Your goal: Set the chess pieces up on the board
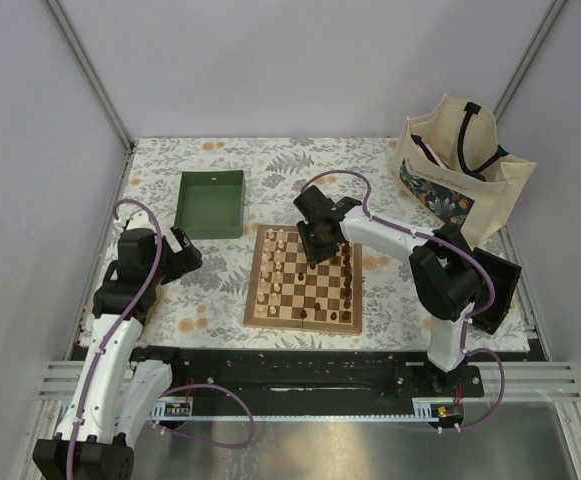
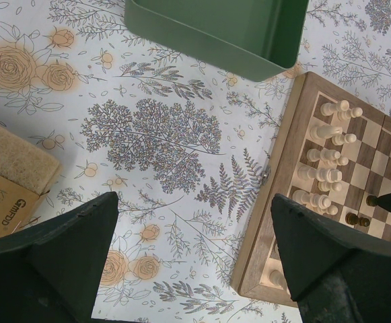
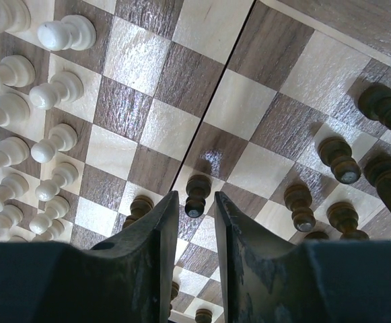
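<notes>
Wooden checkered chessboard (image 1: 253,285) sits central on the floral desk (image 1: 220,295), pale chessmen (image 1: 268,275) lining its left edge, dark chessmen (image 1: 347,280) its right. Right claw (image 3: 195,196) hangs over a dark pawn (image 3: 196,190), fingers narrowly apart. Gripping? Can't tell. Left claw (image 2: 194,200) gapes wide, empty.

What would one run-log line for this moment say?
left gripper: open, beside board | right gripper: slightly open over dark pawn | cream pieces: lined up

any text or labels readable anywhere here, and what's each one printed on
"GmFDD": on the cardboard pack at the left wrist view's left edge.
"Kitche": same pack, rest hidden.
"CL": same pack, bigger letters, rest hidden.
Sticker on the base rail: too small to read.
Tote bag and chessboard: no text visible.
</notes>
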Robot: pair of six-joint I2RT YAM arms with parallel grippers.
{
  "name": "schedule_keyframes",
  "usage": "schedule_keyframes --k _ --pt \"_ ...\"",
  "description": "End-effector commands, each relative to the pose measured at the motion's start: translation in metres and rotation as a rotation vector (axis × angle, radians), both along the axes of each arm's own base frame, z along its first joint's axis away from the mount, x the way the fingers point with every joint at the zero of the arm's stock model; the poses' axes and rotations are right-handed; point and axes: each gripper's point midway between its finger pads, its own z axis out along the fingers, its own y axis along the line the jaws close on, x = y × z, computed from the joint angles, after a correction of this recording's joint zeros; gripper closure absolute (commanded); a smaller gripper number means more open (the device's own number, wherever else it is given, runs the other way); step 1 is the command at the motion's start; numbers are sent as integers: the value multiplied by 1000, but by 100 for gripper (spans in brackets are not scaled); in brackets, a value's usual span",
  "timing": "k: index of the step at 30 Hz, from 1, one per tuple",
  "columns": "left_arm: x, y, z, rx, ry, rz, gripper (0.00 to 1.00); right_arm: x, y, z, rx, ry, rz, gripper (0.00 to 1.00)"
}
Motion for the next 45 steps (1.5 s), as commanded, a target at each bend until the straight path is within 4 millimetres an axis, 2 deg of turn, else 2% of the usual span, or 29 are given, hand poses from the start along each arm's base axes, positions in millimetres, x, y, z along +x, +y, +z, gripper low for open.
schedule_keyframes --k 1,14,26,34,45 --pt "11 -2 15 -8 -65 -9 1 8 11 10 19 -38 14 66" --pt "11 -1 15 -6 -63 -9 1 4 7 12 21 -39 19 80" --pt "11 -2 15 -10 -65 -11 1 -9 -11 26 17 -69 -1 81" --pt "11 -3 15 -12 -66 -14 1 -13 -34 22 -45 -101 -40 81" --pt "11 -3 15 -12 -66 -15 1 -11 -50 17 -73 -92 -84 81"
